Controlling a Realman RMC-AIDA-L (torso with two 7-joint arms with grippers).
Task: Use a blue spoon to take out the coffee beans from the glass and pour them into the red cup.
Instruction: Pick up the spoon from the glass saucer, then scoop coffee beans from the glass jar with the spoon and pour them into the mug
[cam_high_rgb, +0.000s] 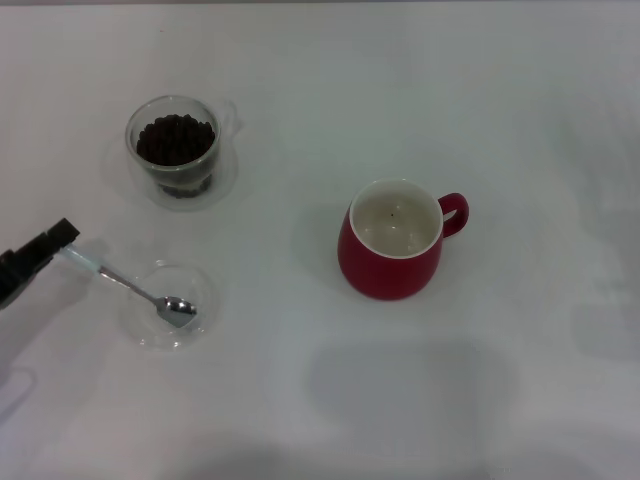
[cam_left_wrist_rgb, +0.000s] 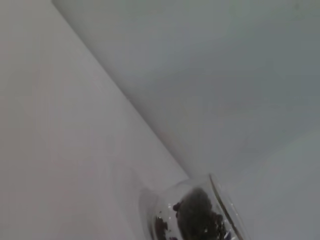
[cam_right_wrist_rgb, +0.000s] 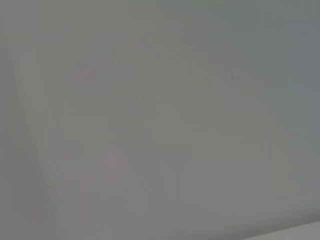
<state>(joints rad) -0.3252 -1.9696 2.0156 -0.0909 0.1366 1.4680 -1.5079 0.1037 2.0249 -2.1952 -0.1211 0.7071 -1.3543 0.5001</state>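
Observation:
The blue spoon (cam_high_rgb: 120, 281) lies slanted, its metal bowl resting in a shallow clear dish (cam_high_rgb: 150, 330) and its pale handle pointing toward the table's left edge. My left gripper (cam_high_rgb: 58, 240) is at the far left, its dark fingers shut on the handle's end. The glass (cam_high_rgb: 228, 120) stands behind the dish, filled with coffee beans (cam_high_rgb: 175, 139); the glass (cam_left_wrist_rgb: 165, 210) and its coffee beans (cam_left_wrist_rgb: 197, 215) also show in the left wrist view. The red cup (cam_high_rgb: 392, 265) stands to the right of centre, handle to the right, its whitish inside bare. My right gripper is out of view.
The white tabletop (cam_high_rgb: 300, 400) stretches all round the objects. A shallow clear saucer (cam_high_rgb: 225, 185) lies under the glass. The right wrist view shows only a plain grey surface.

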